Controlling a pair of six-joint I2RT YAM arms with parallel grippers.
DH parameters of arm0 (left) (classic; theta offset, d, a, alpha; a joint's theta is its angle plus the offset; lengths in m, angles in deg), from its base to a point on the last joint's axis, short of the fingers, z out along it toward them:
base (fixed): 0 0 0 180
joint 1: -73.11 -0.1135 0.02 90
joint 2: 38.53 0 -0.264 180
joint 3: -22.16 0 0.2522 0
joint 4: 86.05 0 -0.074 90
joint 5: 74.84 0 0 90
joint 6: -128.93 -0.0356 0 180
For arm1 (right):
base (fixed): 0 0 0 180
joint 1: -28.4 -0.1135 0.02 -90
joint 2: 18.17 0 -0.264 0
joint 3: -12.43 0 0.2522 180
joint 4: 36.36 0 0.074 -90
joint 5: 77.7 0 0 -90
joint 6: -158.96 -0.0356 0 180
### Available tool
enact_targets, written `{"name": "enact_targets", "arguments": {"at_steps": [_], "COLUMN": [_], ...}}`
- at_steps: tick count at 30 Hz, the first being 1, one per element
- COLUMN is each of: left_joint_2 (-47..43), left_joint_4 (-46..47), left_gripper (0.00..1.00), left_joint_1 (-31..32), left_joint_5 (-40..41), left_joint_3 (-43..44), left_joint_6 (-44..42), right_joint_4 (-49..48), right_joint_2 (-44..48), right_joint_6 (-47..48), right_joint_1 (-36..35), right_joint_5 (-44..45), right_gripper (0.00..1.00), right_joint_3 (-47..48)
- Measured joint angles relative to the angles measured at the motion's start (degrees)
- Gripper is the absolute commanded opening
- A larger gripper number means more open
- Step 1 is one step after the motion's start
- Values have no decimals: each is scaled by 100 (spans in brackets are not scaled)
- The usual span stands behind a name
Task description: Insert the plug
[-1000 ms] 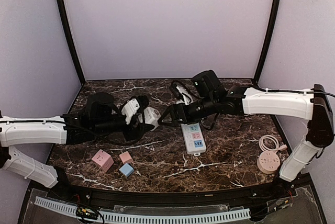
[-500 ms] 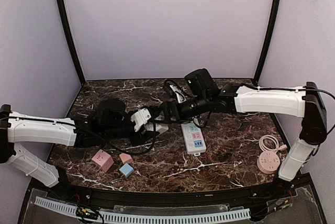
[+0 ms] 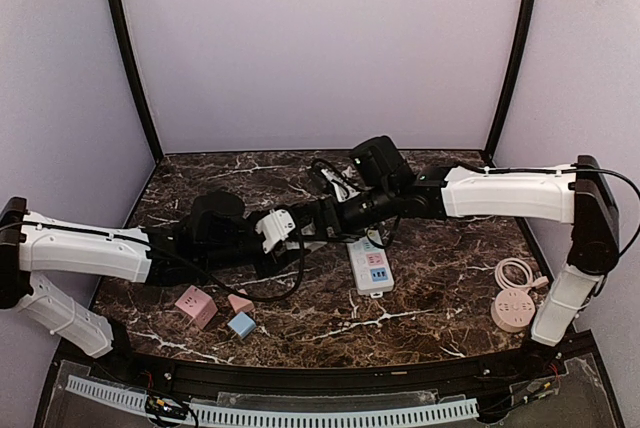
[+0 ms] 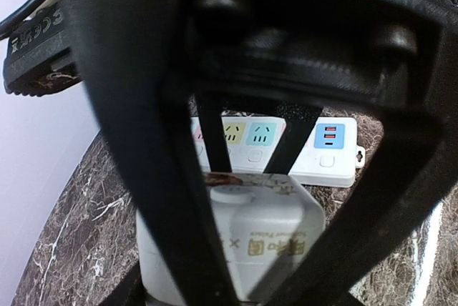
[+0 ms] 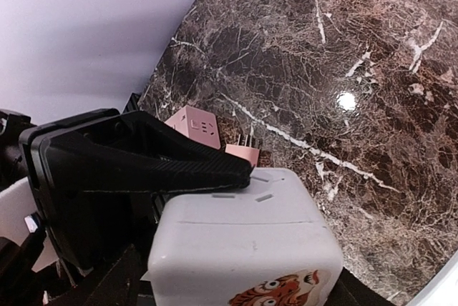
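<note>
The left arm lies low and stretched out from the left edge of the top view toward the centre. The left gripper (image 3: 266,233) has its jaws about half open on the white plug cube (image 3: 278,225). In its wrist view the cube (image 4: 247,238) sits between the dark fingers at the bottom centre, with the power strip (image 4: 300,145) beyond it.

The right arm reaches in from the right edge, its forearm level and its wrist angled down toward the same spot. The right gripper (image 3: 308,223) meets the cube from the other side. In the right wrist view the cube (image 5: 243,242), which bears a tiger sticker, fills the bottom centre. Whether the right jaws press on it I cannot tell.

The cube is held above the marble table (image 3: 430,298), just left of the power strip (image 3: 368,264).
</note>
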State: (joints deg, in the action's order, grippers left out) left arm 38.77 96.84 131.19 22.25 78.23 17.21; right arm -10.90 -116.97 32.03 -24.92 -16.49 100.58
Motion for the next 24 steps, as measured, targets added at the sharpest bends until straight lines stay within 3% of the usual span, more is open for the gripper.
{"name": "enact_targets", "arguments": {"at_steps": [6,8,9,11,13,24], "left_joint_2": [15,17,17,17,13,-1071], "left_joint_4": [72,83,85,87,92,192], "left_gripper": [4,27,54,86,97,99], "left_joint_1": [33,33,37,37,44,66], "left_joint_5": [68,87,90,96,94,251], "left_joint_3": [0,0,0,-2,-7,-809], "left_joint_6": [-57,-66,-66,-66,-52,566], "right_joint_4": [35,26,28,31,28,933], "right_joint_2": [-4,-4,-4,-4,-4,-2], "right_joint_6": [4,24,28,42,96,566], "right_joint_1": [48,46,46,46,37,94], "right_joint_5": [24,31,33,46,101,1154], "right_gripper": [31,23,22,20,20,15], "right_joint_3": [-13,-15,-15,-15,-15,22]}}
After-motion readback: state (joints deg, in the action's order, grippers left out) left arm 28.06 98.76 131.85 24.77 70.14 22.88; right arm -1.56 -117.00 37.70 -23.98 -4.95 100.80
